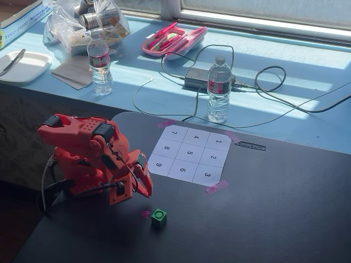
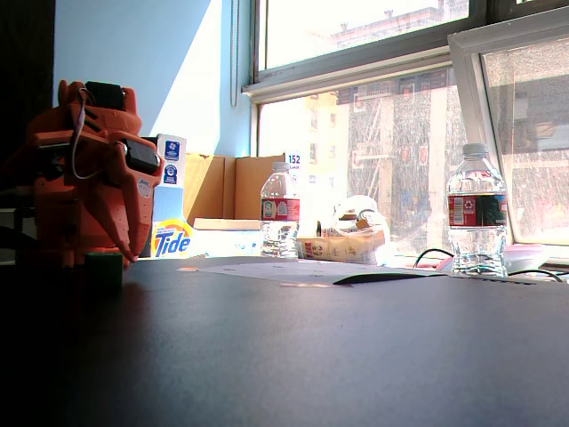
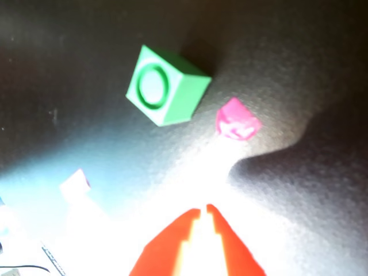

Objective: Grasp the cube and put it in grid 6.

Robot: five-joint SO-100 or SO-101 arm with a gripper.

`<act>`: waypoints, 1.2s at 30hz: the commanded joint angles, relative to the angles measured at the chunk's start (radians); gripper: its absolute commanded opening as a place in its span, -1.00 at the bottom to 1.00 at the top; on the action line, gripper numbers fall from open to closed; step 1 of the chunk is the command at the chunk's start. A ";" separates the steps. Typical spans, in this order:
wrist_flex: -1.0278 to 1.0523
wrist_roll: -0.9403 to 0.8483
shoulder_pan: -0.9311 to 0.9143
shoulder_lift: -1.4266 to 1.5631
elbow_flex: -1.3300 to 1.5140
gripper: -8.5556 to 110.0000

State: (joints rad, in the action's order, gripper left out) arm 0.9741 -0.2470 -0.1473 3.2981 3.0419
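The small green cube (image 1: 159, 217) with a dark ring on its top stands on the dark table near the front edge, a short way in front of the numbered sheet. In the wrist view the cube (image 3: 167, 87) lies ahead of my jaws, up and to the left. It shows as a dark block (image 2: 104, 269) in a fixed view. My orange gripper (image 1: 147, 192) hangs just left of and behind the cube, its tips (image 3: 203, 208) nearly together and empty. Grid 6 (image 1: 182, 170) is the middle cell of the sheet's near row, bare.
A tiny pink spot (image 1: 145, 213) lies beside the cube, and shows in the wrist view (image 3: 237, 119). Two water bottles (image 1: 219, 90) (image 1: 100, 66), a power brick (image 1: 196, 78) with cables and a pink case (image 1: 173, 39) are on the blue ledge behind.
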 commanded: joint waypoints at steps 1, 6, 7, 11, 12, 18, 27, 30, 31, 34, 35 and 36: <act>-0.051 0.167 0.069 0.003 0.043 -0.85; -0.051 0.170 0.069 0.003 0.043 -0.85; -0.051 0.170 0.067 0.003 0.043 -0.85; -0.051 0.170 0.067 0.003 0.043 -0.85; -0.051 0.170 0.067 0.003 0.043 -0.85; -0.051 0.170 0.067 0.003 0.043 -0.85; -0.051 0.179 0.066 0.003 0.043 -0.85; -0.051 0.186 0.063 0.003 0.043 -0.85; -0.051 0.187 0.061 0.003 0.043 -0.85; -0.051 0.196 0.060 0.003 0.043 -0.85; -0.051 0.201 0.060 0.003 0.043 -0.85; -0.051 0.206 0.058 0.003 0.043 -0.85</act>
State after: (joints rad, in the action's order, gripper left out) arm 0.9419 -0.0522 -0.0859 3.2981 3.0496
